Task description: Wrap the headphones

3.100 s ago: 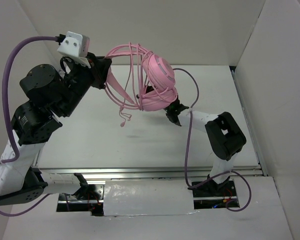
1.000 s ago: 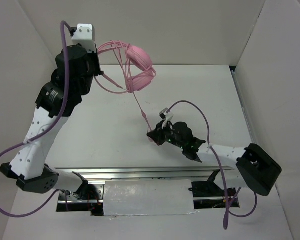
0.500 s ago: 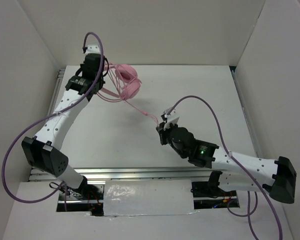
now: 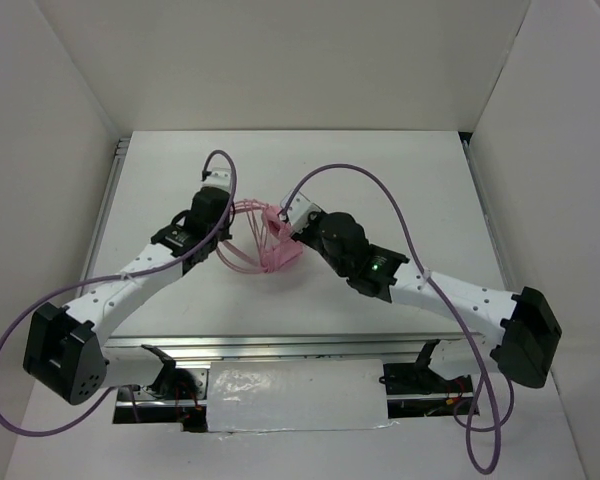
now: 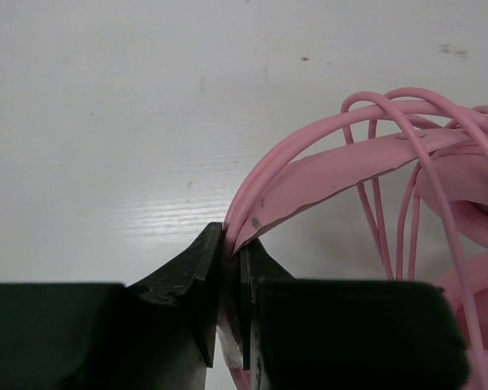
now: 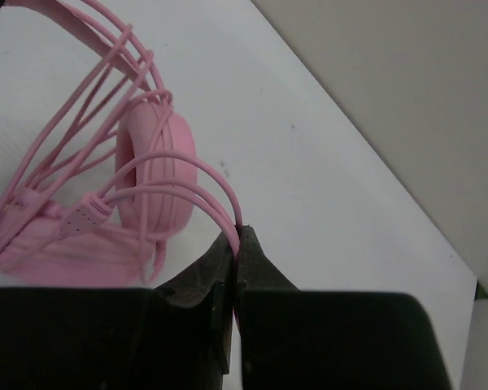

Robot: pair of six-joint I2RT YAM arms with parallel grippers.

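The pink headphones point(image 4: 272, 248) lie low over the middle of the table, with the thin pink cord looped several times around the folded band and ear cups. My left gripper point(image 4: 228, 222) is shut on the pink headband point(image 5: 325, 175), which arcs up and right from its jaws. My right gripper point(image 4: 288, 224) is shut on loops of the cord point(image 6: 215, 199) just right of an ear cup point(image 6: 156, 175). The two grippers face each other with the bundle between them.
White walls close in the table point(image 4: 420, 190) on the left, back and right. Purple robot cables point(image 4: 355, 175) arch above both arms. A metal rail point(image 4: 280, 345) runs along the near edge.
The left arm has come down and both arms have moved inward from half a second ago. The headphones moved from the back left to the table's middle, and the right gripper has closed in right beside them.
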